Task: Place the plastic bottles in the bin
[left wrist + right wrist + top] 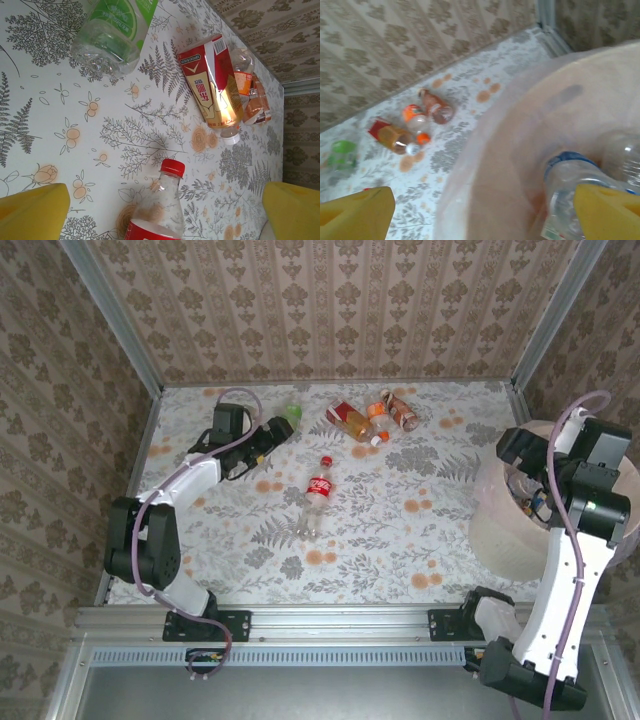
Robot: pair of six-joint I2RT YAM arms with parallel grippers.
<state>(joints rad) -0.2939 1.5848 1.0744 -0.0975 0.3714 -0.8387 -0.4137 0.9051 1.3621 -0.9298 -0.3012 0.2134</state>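
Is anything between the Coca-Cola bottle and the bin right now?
Nothing visible lies on the table between the Coca-Cola bottle and the bin. At the bin itself, the right gripper hangs open over the mouth, above bottles inside, so the opening is partly occupied.

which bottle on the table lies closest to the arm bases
The red-capped Coca-Cola bottle, lying alone mid-table with its cap pointing away from the bases; the other bottles lie clustered farther back.

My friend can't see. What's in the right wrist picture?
The open right claw hangs over the big pale bin, with a clear blue-banded bottle inside. Farther off, more bottles lie on the flowery table by the wall.
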